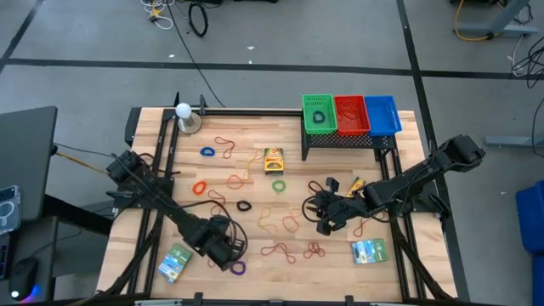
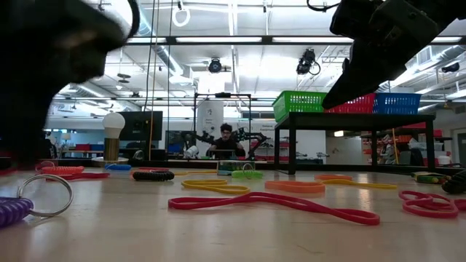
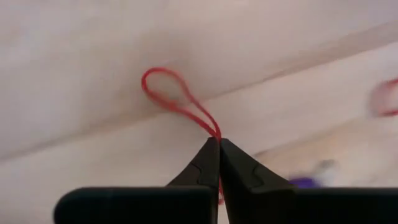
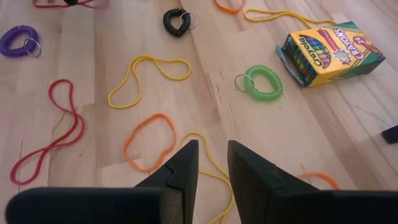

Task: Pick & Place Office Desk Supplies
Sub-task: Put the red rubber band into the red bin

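My left gripper (image 3: 219,142) is near the table's near edge (image 1: 225,248), shut on a thin red rubber band (image 3: 168,87). A purple coil ring (image 1: 236,268) lies beside it. My right gripper (image 4: 212,152) is open right of centre (image 1: 323,210), over a yellow band (image 4: 214,177) that lies flat. Ahead of it on the wood lie an orange band (image 4: 149,140), a green coil ring (image 4: 264,81), a yellow crayon box (image 4: 329,50), a black coil ring (image 4: 177,22) and a red band (image 4: 50,130). Green-blue packets (image 1: 174,262) (image 1: 368,251) lie flat near the near edge. My left gripper pinches the red rubber band between its two fingertips near its middle. The band's loop (image 3: 155,78) reaches out beyond the fingertips. Whether the loop rests on the table, I cannot tell.
Green (image 1: 319,113), red (image 1: 351,113) and blue (image 1: 381,113) bins sit on a black rack at the far edge. A white ball on a round metal base (image 1: 183,112) stands far left. Several more bands lie scattered across the middle, such as a long red one (image 2: 277,204).
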Robot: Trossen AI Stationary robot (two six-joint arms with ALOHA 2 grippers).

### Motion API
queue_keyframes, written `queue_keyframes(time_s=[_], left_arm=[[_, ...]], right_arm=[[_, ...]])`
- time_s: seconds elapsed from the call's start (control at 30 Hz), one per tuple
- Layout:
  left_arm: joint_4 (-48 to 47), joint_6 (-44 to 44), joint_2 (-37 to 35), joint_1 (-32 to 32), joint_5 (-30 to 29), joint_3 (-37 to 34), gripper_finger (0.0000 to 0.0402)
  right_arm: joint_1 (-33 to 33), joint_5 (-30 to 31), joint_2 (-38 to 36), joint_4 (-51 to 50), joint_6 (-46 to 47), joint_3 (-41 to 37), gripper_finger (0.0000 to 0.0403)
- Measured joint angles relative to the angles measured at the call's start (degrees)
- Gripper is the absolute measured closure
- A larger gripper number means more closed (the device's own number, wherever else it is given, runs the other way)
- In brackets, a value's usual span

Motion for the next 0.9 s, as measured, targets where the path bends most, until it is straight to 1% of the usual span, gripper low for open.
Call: queue_keyframes(time_s=[0.07, 0.27, 0.4, 0.43, 0.5, 0.6, 0.7, 0.8, 0.9], left_arm=[[0.01, 1.00, -1.21, -0.91, -5.27, 0.00, 0.0396], [3.27, 11.37, -4.34, -2.14, -19.30, 0.00, 0.0397], [6.51, 16.89, -6.34, -2.05, -31.46, 0.00, 0.0397], [7.05, 18.27, -6.85, -2.07, -33.88, -0.11, 0.0397], [9.27, 21.67, -7.97, -2.05, -36.75, -0.98, 0.0398], [16.45, 27.30, -9.97, -1.95, -38.14, -4.79, 0.0398], [27.14, 33.76, -11.82, -1.25, -37.01, -10.33, 0.0398], [40.94, 41.48, -13.03, 0.63, -35.05, -16.30, 0.0398], [56.49, 50.93, -13.48, 3.98, -32.36, -21.20, 0.0398]], right_arm=[[0.00, 0.03, 0.00, 0.01, 0.01, 0.00, 0.0307], [0.00, 0.32, 0.00, 0.05, 0.18, 0.00, 0.0307], [-0.43, 0.32, 0.01, 0.08, 0.48, 0.00, 0.0307], [-0.62, 0.30, 0.00, 0.11, 0.68, 0.00, 0.0307], [-0.96, 0.30, 0.01, 0.18, 1.65, 0.00, 0.0307], [-1.35, 0.32, 0.01, 1.16, 2.13, 0.00, 0.0307], [-1.61, 1.18, 0.02, 2.98, 2.13, 0.00, 0.0307], [-1.62, 1.76, 0.02, 4.84, 2.12, 0.04, 0.0307], [-1.60, 2.00, 0.02, 6.82, 2.14, 0.04, 0.0305]])
